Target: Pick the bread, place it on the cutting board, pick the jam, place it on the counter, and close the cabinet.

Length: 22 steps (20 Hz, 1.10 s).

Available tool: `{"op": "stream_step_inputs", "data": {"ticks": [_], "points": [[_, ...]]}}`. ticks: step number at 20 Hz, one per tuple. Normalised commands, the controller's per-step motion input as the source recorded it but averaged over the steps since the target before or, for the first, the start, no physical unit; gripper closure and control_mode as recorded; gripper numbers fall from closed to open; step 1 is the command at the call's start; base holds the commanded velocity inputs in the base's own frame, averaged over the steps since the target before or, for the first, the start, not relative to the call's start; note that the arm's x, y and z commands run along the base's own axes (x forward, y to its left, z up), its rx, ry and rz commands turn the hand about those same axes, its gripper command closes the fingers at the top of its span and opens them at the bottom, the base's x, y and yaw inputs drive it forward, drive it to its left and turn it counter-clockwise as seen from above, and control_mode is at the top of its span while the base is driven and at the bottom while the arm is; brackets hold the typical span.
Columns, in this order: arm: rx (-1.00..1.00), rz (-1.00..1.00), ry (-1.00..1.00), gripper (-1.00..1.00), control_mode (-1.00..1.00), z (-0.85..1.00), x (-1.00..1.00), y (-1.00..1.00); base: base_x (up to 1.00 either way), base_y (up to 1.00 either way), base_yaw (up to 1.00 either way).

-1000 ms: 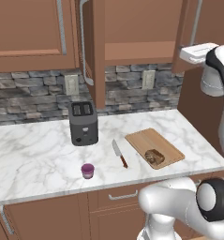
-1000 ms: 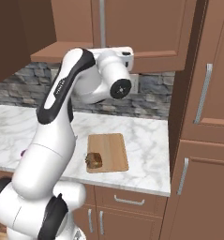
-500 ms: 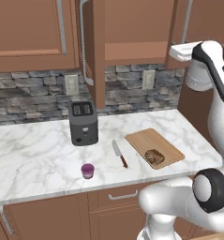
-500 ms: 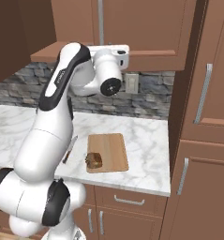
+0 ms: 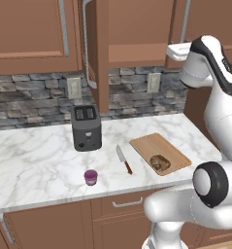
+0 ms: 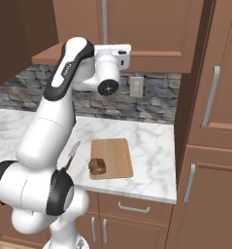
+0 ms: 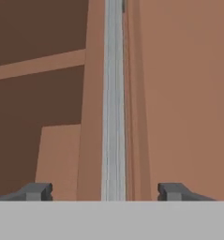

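Note:
The bread [image 5: 160, 162] [image 6: 97, 166] lies on the near end of the cutting board [image 5: 156, 146] [image 6: 115, 151]. The purple jam [image 5: 91, 177] stands on the counter [image 5: 35, 160] in front of the toaster. The cabinet [image 5: 137, 29] has its left door [image 5: 95, 53] swung out edge-on. My white hand [image 5: 178, 49] [image 6: 115, 48] is raised to shelf height at the cabinet's right door. In the hand view my gripper [image 7: 105, 192] is open, its fingertips [image 7: 36, 191] wide apart, with the door's silver bar handle [image 7: 114, 103] straight ahead and the dark cabinet interior to its left. Nothing is held.
A black toaster [image 5: 86, 127] stands at the back of the counter. A red-handled knife [image 5: 123, 159] [image 6: 71, 154] lies between the jam and the board. A tall cabinet [image 6: 209, 121] bounds the counter's right end. The stone backsplash carries two outlets [image 5: 154, 82].
The jaws have opened wider. The hand has swung left in the left base view, along with the cabinet's right door and its handle. Bread, jam and board have not moved.

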Motion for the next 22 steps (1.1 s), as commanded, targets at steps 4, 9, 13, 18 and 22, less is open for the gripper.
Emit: {"op": "stream_step_inputs", "data": {"ticks": [4, 9, 13, 18, 22], "points": [[0.0, -0.05, -0.03, -1.0, -1.0, 0.0, 0.34, 0.0, 0.0, 0.0, 0.0], [0.0, -0.04, -0.03, -1.0, -1.0, 0.0, 0.37, 0.0, 0.0, 0.0, 0.0], [0.0, -0.04, -0.03, -1.0, -1.0, 0.0, 0.36, 0.0, 0.0, 0.0, 0.0], [0.0, -0.04, -0.02, -1.0, -1.0, 0.0, 0.34, 0.0, 0.0, 0.0, 0.0], [0.0, -0.03, 0.0, -1.0, -1.0, 0.0, 0.24, 0.0, 0.0, 0.0, 0.0]]}}
